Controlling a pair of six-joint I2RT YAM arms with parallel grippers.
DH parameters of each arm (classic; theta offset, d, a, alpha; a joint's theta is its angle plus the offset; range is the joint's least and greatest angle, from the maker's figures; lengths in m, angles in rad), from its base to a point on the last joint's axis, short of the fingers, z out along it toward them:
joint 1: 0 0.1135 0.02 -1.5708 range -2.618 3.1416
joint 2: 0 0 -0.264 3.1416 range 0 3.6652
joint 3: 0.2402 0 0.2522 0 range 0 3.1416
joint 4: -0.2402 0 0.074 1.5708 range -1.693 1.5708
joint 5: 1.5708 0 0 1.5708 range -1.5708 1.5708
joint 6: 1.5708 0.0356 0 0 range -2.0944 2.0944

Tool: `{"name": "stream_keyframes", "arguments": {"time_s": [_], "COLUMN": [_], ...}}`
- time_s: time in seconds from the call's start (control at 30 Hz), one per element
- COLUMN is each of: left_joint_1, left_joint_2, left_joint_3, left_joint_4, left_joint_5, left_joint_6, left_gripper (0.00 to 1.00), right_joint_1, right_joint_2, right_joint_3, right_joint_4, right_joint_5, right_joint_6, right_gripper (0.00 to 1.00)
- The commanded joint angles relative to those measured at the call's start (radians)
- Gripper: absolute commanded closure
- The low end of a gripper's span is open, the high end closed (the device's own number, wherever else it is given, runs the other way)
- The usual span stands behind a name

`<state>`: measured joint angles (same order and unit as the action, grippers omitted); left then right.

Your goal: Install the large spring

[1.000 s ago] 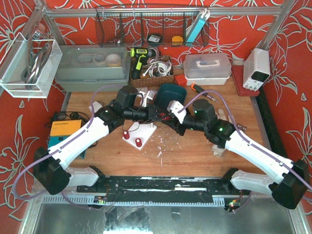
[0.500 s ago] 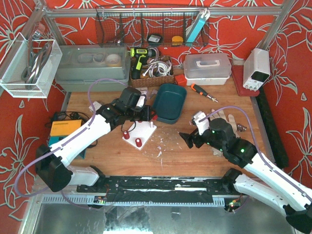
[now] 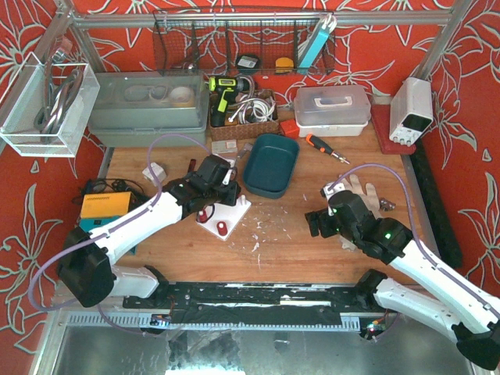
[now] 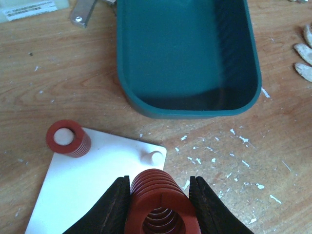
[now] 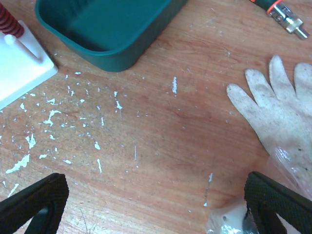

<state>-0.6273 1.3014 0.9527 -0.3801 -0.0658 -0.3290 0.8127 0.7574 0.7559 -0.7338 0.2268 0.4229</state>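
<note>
My left gripper [image 4: 158,202] is shut on the large red spring [image 4: 157,195], with one black finger on each side of its coils. The spring hangs by the far right corner of the white base plate [image 4: 92,190], just short of a bare white peg [image 4: 155,157]. A smaller red spring [image 4: 68,138] sits on the plate's far left peg. In the top view the left gripper [image 3: 233,187] is over the plate [image 3: 231,214]. My right gripper [image 5: 156,204] stands wide open over bare wood, holding nothing, well to the right of the plate [image 3: 311,223].
A teal tray [image 4: 185,105] lies just beyond the plate. A white glove [image 5: 285,112] and a clear plastic bag [image 5: 226,222] lie by the right gripper; a screwdriver [image 5: 282,9] lies farther back. White flecks litter the wooden table [image 3: 266,242].
The right arm has pulled back from the centre to the right side and its jaws have opened wide. The left gripper has come down toward the plate with the spring.
</note>
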Motion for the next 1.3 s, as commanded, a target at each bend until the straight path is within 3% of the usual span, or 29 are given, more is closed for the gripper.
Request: {"name": "stream_keyframes", "arguments": {"time_s": [0.0, 0.33, 0.93, 1.17, 1.27], "left_joint_1": [-0.024, -0.028, -0.029, -0.029, -0.029], "left_joint_2": [0.033, 0.079, 0.2, 0.223, 0.239], "left_joint_3": [0.004, -0.011, -0.018, -0.035, -0.035], "left_joint_4": [0.107, 0.141, 0.175, 0.216, 0.214], "left_joint_5": [-0.022, -0.02, -0.061, -0.043, -0.044], "left_joint_6": [0.038, 0.071, 0.133, 0.149, 0.143], "left_gripper": [0.95, 0.95, 0.9, 0.81, 0.72], "right_joint_1": [0.003, 0.003, 0.003, 0.003, 0.003], "right_joint_2": [-0.046, -0.172, -0.149, -0.14, -0.125], "right_joint_3": [0.005, -0.046, 0.017, 0.028, 0.032], "right_joint_4": [-0.075, -0.047, -0.069, -0.067, -0.061], "right_joint_5": [0.046, 0.099, 0.089, 0.092, 0.088], "right_joint_6": [0.074, 0.096, 0.004, -0.006, -0.006], "right_gripper": [0.01, 0.01, 0.01, 0.01, 0.01]}}
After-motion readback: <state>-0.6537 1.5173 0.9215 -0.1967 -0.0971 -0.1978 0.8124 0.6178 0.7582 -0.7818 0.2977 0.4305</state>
